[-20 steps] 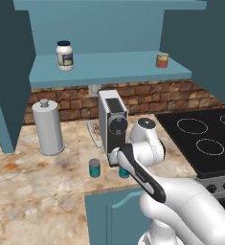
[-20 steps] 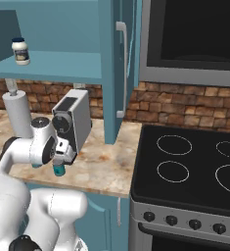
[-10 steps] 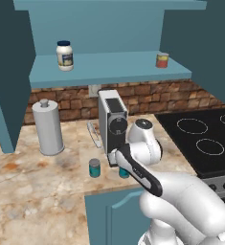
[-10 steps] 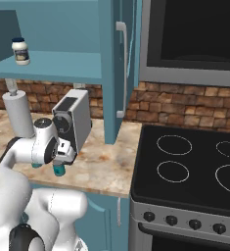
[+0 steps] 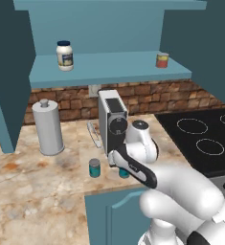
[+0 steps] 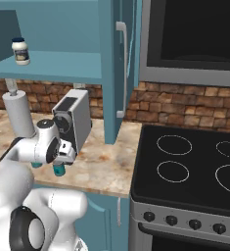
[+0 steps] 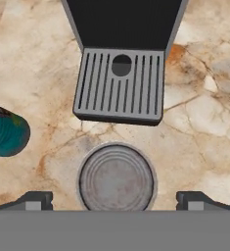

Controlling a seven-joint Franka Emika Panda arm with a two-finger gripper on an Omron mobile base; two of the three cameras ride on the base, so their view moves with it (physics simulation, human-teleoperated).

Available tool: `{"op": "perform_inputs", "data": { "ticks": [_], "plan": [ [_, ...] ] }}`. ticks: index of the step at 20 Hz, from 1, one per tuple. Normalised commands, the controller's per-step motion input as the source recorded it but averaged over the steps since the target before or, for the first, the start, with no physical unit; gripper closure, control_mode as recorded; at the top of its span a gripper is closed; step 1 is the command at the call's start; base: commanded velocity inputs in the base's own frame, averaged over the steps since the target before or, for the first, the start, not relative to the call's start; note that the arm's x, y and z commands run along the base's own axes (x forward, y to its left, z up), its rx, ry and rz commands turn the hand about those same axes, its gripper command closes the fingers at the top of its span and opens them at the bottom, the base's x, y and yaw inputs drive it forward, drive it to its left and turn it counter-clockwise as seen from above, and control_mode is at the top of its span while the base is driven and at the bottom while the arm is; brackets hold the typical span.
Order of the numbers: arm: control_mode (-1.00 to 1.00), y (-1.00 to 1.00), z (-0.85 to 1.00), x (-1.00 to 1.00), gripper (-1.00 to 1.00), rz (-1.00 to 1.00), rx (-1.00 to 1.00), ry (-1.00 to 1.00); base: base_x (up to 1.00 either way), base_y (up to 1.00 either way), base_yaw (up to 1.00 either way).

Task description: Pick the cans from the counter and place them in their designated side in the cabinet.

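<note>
A teal can with a silvery top (image 7: 117, 177) stands on the marbled counter (image 7: 204, 117), directly under my gripper (image 7: 115, 201). The gripper is open, with one fingertip on each side of the can and neither touching it. The same can (image 6: 60, 170) peeks out below the hand (image 6: 62, 156) in the right base view, and in the left base view the can (image 5: 124, 172) is partly hidden by my arm. The second teal can (image 5: 94, 168) stands just to its left (image 7: 4, 133). Above, the cabinet's light-blue shelf (image 5: 109, 68) lies between open teal doors.
A coffee machine (image 5: 113, 119) stands right behind the cans, its drip tray (image 7: 119, 86) close to the gripper. A paper towel roll is at the left. The shelf holds a white jar (image 5: 64, 55) and a red can (image 5: 162, 60). The black stovetop (image 5: 205, 139) lies to the right.
The hand has eased slightly lower over the can, its jaws still wide apart. Both cans stay where they were.
</note>
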Motion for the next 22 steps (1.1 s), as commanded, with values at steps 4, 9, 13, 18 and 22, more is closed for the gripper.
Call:
{"op": "perform_inputs", "data": {
  "ticks": [4, 9, 13, 18, 22],
  "plan": [
    [-1.00, 0.02, -0.15, 0.13, -1.00, 0.00, -0.01, 0.07, 0.00, 0.00, 0.00],
    [-1.00, 0.04, -0.15, 0.14, -1.00, 0.00, 0.00, 0.03, 0.00, 0.00, 0.00],
    [-1.00, 0.05, -0.18, 0.15, -1.00, 0.00, 0.00, 0.02, 0.00, 0.00, 0.00],
    [-1.00, 0.04, -0.26, 0.03, 1.00, 0.00, -0.03, 0.07, 0.00, 0.00, 0.00],
    [-1.00, -0.02, -0.14, 0.00, 1.00, 0.00, -0.01, 0.01, 0.00, 0.00, 0.00]
  ]
}}
